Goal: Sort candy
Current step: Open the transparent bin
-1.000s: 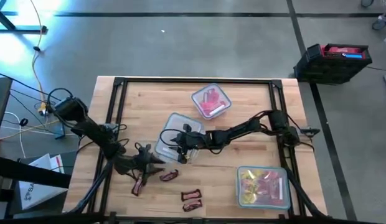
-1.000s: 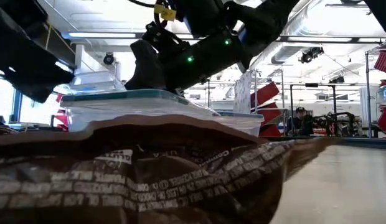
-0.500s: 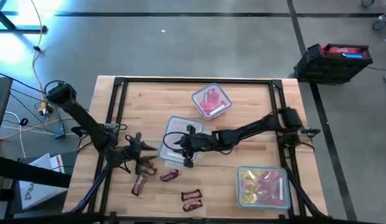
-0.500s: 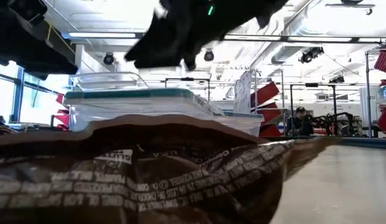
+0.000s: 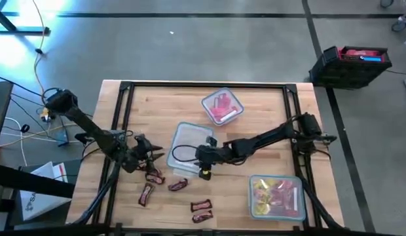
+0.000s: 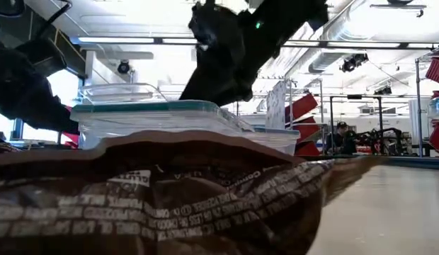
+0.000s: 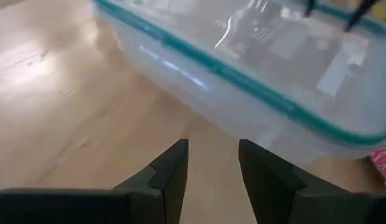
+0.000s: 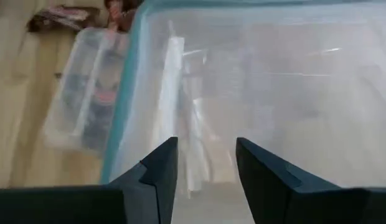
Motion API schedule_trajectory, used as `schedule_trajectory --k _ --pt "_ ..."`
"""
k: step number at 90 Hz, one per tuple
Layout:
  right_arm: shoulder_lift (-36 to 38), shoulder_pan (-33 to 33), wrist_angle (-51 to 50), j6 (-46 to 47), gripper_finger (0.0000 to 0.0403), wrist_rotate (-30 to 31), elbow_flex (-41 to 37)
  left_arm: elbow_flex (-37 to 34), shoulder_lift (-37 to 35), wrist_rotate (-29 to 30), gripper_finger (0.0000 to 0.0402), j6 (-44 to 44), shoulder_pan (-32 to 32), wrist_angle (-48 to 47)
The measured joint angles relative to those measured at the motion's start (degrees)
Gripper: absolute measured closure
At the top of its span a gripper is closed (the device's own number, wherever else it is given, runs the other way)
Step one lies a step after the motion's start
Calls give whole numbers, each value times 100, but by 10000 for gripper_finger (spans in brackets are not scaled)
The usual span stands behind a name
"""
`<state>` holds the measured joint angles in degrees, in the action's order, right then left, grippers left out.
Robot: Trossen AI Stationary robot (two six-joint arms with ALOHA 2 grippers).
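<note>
candy (image 5: 202, 207): dark brown wrappers, red marks
central container (image 7: 255, 81): clear, teal rim
table (image 5: 255, 108): light wood, black frame

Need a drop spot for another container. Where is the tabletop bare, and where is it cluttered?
Bare: the wooden table left of the clear container of red candy, and the stretch between that and the clear container of yellow candy. Crowded: front centre, with brown candy bars, the empty clear container, left gripper and right gripper.
</note>
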<state>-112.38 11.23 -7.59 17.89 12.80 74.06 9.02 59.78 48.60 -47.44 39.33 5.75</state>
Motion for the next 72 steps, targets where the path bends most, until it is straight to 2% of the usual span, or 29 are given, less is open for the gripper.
schedule_trajectory --k 14,25,45,62,72 --pt "-2 -344 -50 -367 270 -138 8 -2 931 195 275 60 -18 1028" --pt "-2 -607 -32 -554 270 -255 9 8 1661 84 275 200 -76 1983" --pt "-20 -879 449 -853 270 -423 7 562 2581 -307 275 1399 -221 3307" --pt "-6 -814 988 -900 269 -453 7 1024 2541 -683 275 2057 -277 3110" --pt "-15 -683 1265 -654 269 80 7 1064 1982 -925 275 1832 -150 2145"
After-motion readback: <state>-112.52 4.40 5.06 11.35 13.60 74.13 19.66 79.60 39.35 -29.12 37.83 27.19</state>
